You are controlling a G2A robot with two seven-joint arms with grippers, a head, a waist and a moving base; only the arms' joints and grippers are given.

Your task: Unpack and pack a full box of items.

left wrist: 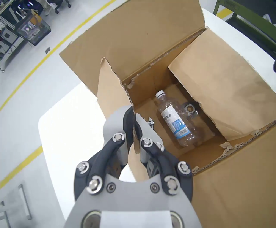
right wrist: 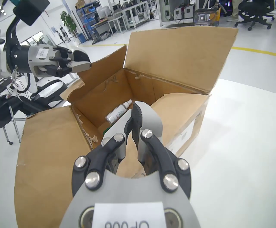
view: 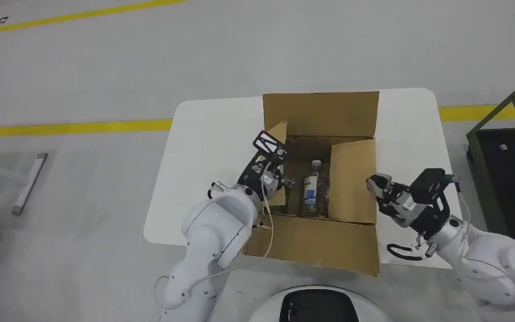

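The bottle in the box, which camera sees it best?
The left wrist view: the bottle lies whole on the box floor, cap to bottom. The top view shows it small and dim. The right wrist view doesn't show it.

**Your room at a glance**

You have a pale grey floor (view: 96,64) crossed by yellow lines (view: 80,126). A white table (view: 201,153) stands on it, with a dark green rack (view: 491,161) beside it. Farther off, you'll see workbenches (right wrist: 120,17), black office chairs (right wrist: 254,8) and a potted plant (right wrist: 69,21).
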